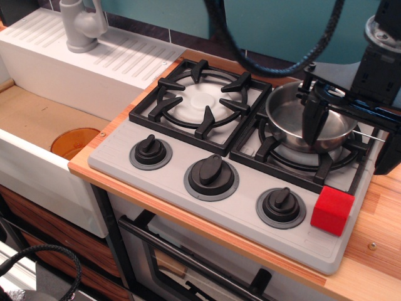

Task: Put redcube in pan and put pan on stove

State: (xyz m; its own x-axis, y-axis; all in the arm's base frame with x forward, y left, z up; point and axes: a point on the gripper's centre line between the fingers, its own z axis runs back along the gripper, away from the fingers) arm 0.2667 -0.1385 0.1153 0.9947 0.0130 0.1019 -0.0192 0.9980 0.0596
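The redcube point(332, 211) sits on the grey front panel of the stove point(188, 207), at its right front corner, just to the right of the rightmost of three black knobs point(281, 205). It rests flat, and nothing touches it from above. The pan point(294, 116) is well apart from it, resting on the black grate of the right burner point(294, 157) at the back right of the stove. Its shiny bowl looks empty, and a thin wire handle point(369, 133) runs from its rim out to the right.

The black pincer point(316, 113) comes down from the upper right and hangs above the pan: one dark finger point(313, 122) shows in front of the bowl. The other finger shows at the right edge of the view, well apart from the first, so the pincer is open.

The left burner point(202, 100), with its white disc and cross-shaped grate, carries nothing. The stove lies on a wooden surface point(376, 219). To the left is a white sink point(37, 169) with a grey tap point(81, 25) at its back and an orange disc point(72, 143) lying in the basin. A black cable point(276, 63) loops across the top of the view.
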